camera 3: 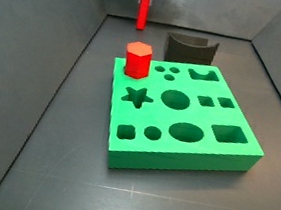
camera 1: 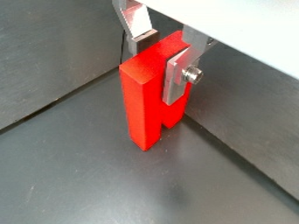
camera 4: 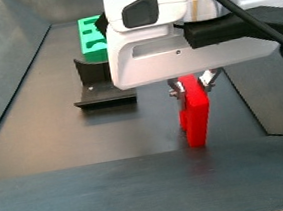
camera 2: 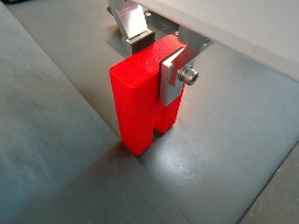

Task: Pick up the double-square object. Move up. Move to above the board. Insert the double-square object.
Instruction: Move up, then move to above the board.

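Near the back wall of the dark table (camera 3: 53,163), well apart from the thick bright-green board (camera 3: 223,156), I see my tool (camera 1: 167,54) clamped on the upright tall bright-red plastic double-square bar (camera 1: 146,101).

A short red hexagonal peg (camera 3: 137,59) stood upright at a rear corner of the green slab in a side view, its lower part sunk into the top. Behind that slab a small dark grey curved block (camera 3: 190,49) sat on the dark counter (camera 3: 40,151), its hollow side turned up. In a side view, a dark L-shaped fixture (camera 4: 101,85) stood on its base plate, just in front of the green slab.
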Available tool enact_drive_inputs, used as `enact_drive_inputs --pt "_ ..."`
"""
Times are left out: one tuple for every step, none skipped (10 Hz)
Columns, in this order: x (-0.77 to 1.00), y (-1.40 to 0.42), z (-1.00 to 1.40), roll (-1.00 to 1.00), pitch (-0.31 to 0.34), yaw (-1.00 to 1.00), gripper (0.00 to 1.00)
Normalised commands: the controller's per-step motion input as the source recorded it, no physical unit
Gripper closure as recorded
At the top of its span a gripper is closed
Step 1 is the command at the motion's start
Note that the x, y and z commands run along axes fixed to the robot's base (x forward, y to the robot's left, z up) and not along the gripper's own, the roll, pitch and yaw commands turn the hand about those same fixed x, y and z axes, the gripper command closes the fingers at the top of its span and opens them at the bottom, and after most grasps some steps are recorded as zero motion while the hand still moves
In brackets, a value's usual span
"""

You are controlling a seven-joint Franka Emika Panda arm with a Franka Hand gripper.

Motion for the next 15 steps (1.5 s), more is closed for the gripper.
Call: enact_drive_inputs --pt "0.0 0.0 0.83 0.0 0.0 0.0 1.0" --pt "-0.05 0.01 0.8 -0.01 0.033 0.03 1.0" --pt "-0.07 0.01 0.73 0.0 0.058 0.02 1.0" --pt "-0.04 0.0 0.5 0.04 0.085 0.01 1.0" --pt "-0.03 -0.01 0.4 0.06 0.097 0.01 1.0" --pt "-0.02 -0.01 0.21 0.08 0.107 0.02 1.0" --pt "0.2 -0.35 1.0 0.07 -0.376 -0.11 1.0" --pt "0.2 -0.36 1.0 0.05 -0.372 -0.11 1.0" --pt "0.17 -0.33 1.0 0.06 -0.299 -0.07 1.0" --pt "0.15 -0.31 1.0 0.07 -0.191 -0.03 1.0" --pt "0.14 -0.3 1.0 0.08 -0.133 -0.01 1.0" --pt "0.13 -0.28 1.0 0.1 -0.025 0.01 1.0" --pt "0.11 -0.25 1.0 0.09 0.036 0.02 1.0" --pt "0.09 -0.22 1.0 0.07 0.076 0.02 1.0" --pt "0.09 -0.19 1.0 0.06 0.097 0.02 1.0"
